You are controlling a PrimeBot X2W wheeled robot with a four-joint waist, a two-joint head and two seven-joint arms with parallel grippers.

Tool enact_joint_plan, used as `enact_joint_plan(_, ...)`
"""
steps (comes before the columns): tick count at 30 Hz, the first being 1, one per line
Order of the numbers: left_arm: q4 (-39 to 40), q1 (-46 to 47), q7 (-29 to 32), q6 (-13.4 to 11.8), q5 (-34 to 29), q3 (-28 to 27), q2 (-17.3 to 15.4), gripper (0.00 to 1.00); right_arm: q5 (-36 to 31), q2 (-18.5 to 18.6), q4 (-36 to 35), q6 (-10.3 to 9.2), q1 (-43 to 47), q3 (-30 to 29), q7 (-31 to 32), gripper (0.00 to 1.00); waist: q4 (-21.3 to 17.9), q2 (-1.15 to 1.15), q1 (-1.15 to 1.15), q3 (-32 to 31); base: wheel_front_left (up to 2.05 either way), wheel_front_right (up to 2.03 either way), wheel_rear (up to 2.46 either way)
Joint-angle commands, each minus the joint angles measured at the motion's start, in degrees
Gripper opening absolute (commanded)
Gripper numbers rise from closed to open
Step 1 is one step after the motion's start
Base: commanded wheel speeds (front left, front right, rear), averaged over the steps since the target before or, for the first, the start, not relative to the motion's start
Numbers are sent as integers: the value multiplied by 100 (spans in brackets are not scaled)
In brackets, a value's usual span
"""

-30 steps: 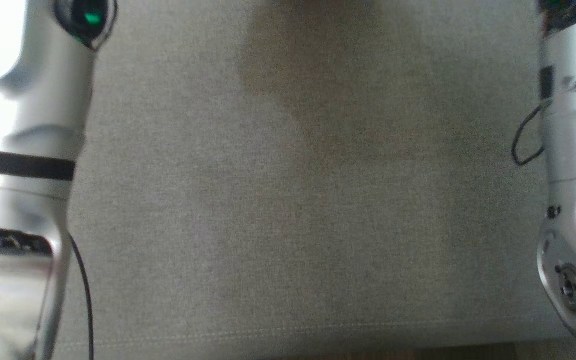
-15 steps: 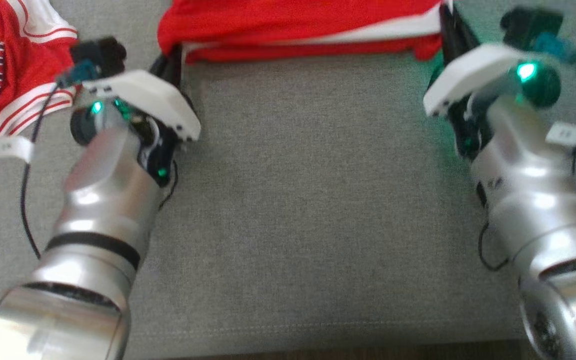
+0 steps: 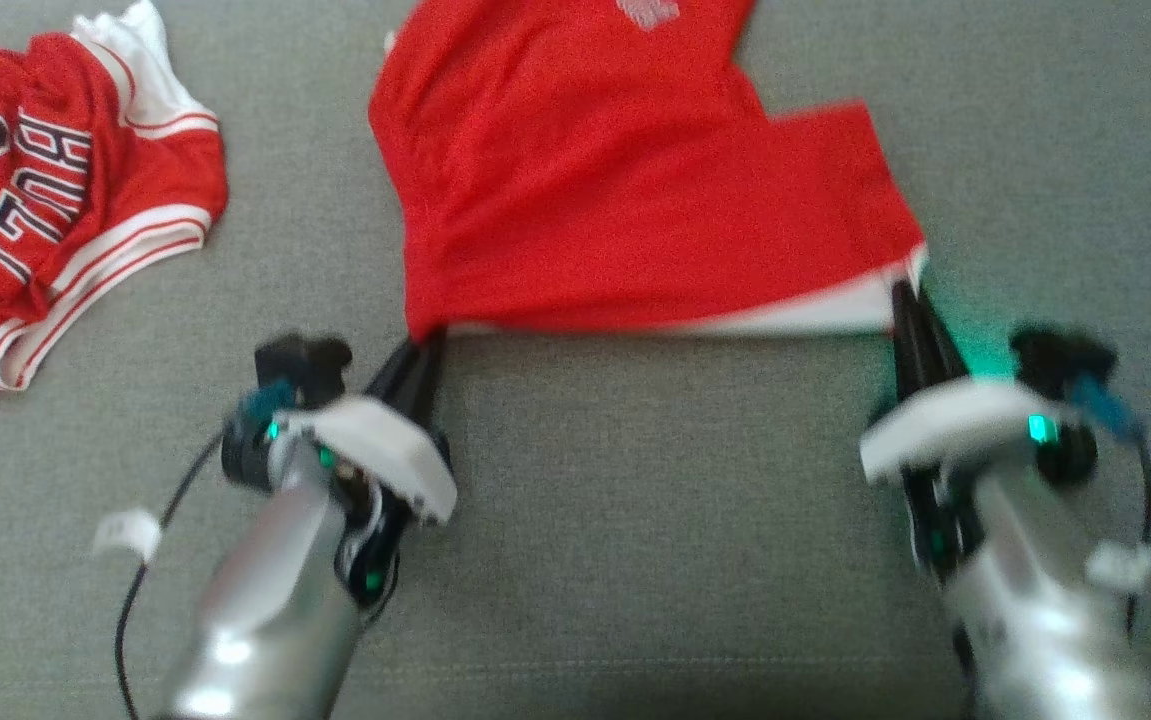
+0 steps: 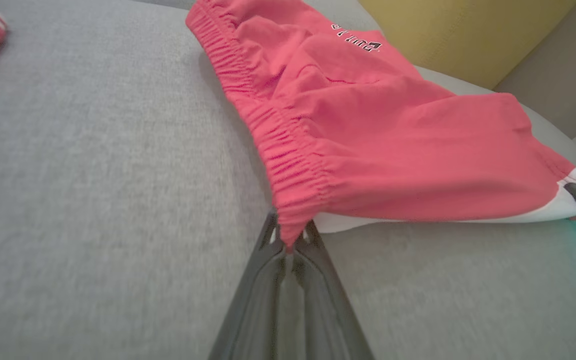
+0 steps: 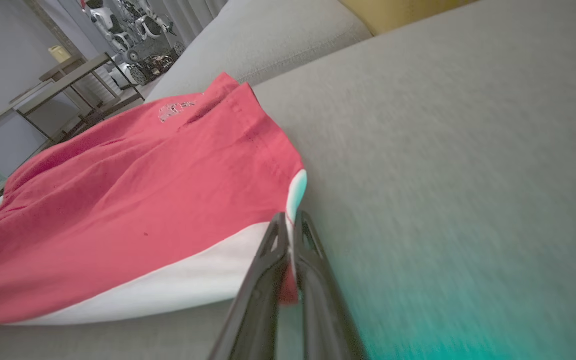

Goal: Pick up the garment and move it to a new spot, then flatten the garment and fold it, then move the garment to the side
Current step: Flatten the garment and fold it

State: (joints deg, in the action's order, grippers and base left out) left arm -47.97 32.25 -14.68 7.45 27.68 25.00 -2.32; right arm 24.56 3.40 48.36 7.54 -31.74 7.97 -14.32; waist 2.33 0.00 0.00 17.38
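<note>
Clamps near corners of red shorts [image 3: 625, 180] in left pincer [image 3: 430, 345] and right pincer [image 3: 903, 297]; logo [image 3: 647, 10] blurred, jersey [image 3: 45, 220] cut off; grey couch [image 3: 655, 480].

We see a crumpled red jersey [image 3: 55, 200] with white trim and black lettering lying on the grey sofa seat [image 3: 635, 520], at its far left. Beyond the seat we make out a yellow cushion [image 4: 468, 35] and a metal-framed table [image 5: 75, 75].

garment [image 3: 635, 180]: red, white edge | jersey [image 3: 85, 230]: red, white trim, black lettering | sofa [image 3: 635, 500]: grey
</note>
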Motion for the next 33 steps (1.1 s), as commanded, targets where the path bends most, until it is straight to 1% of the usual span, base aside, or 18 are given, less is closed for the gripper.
enact_joint_plan(1, 423, -274, -31, -93, -118, -215, -273, 0, -84, -52, -450, -5, 522, -27, -66, 0, 32, 0, 0, -121, 0, 0, 0)
enact_joint_plan(6, 1500, -1303, -31, -275, -276, -341, -465, 0, -162, -52, -1539, -5, 1851, -325, -63, 0, 33, 0, 0, -379, 0, 0, 0)
enact_joint_plan(10, 2257, -2067, -13, -475, -249, -409, -616, 0, -236, -52, -2407, -5, 2692, -477, 214, 0, -8, 0, 0, -607, 0, 0, 0)
enact_joint_plan(15, 3249, -2924, 319, -772, -195, -397, -781, 0, -236, -52, -3411, -5, 3629, -687, 749, 0, -31, 0, 0, -918, 0, 0, 0)
enact_joint_plan(20, 4162, -3627, 744, -1085, -149, -366, -910, 0, -216, -52, -4157, -5, 4327, -882, 1181, 0, -55, 0, 0, -1173, 0, 0, 0)
enact_joint_plan(23, 4559, -3888, 974, -1200, -105, -357, -981, 0, -195, -52, -4502, -5, 4520, -995, 1350, 0, -82, 0, 0, -1214, 0, 0, 0)
enact_joint_plan(26, 4790, -3969, 1133, -1254, -65, -371, -1044, 0, -180, -52, -4684, -5, 4551, -1048, 1494, 0, -87, 0, 0, -1220, 0, 0, 0)
enact_joint_plan(29, 4918, -3928, 1294, -1255, 11, -397, -1090, 0, -170, -52, -4743, -5, 4406, -1038, 1580, 0, -70, 0, 0, -1176, 0, 0, 0)
enact_joint_plan(33, 4989, -3649, 1543, -1180, 50, -396, -1188, 0, -249, -52, -4708, -5, 3919, -1007, 1668, 0, 32, 0, 0, -994, 0, 0, 0)
